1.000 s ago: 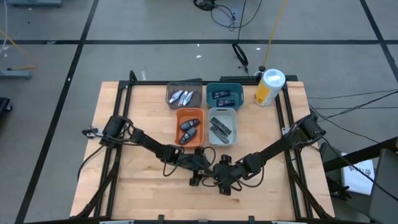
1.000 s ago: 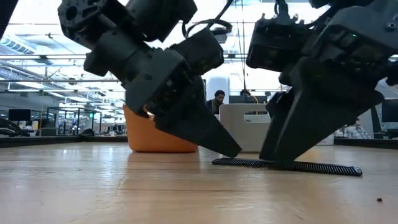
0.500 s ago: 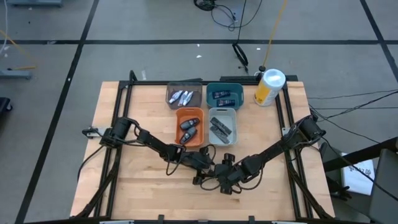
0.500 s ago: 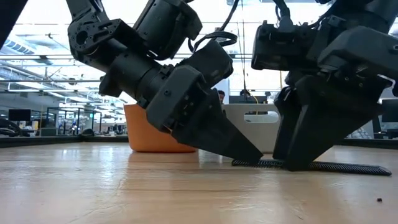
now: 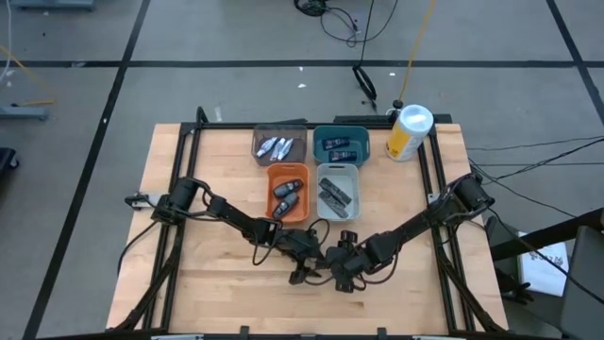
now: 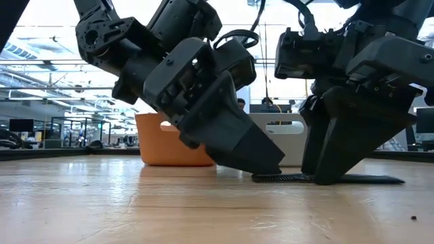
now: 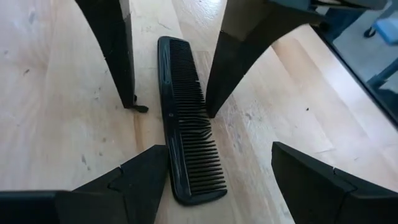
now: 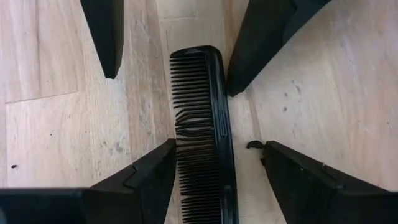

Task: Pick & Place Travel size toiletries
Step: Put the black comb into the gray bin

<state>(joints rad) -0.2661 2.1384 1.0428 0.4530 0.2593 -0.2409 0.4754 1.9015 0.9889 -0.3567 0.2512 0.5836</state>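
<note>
Black comb [image 7: 188, 134], slim flat bar, solid spine along one long side, fine teeth along the other, a few mid teeth bent out of line. Lies flat on the wooden table [image 5: 208, 283], near the front edge, about midway between left and right edges. Left gripper [image 5: 307, 271] and right gripper [image 5: 337, 273] both down at it, tips on the wood, left at one end, right around the middle. Left fingers [image 7: 134, 180] spread wide, straddling one end. Right fingers [image 8: 152, 174] also apart, either side of the comb, one just beside the teeth; no grip visible. Other toiletries [image 5: 275, 146] sit in bins [image 5: 287, 173] toward the back edge.
</note>
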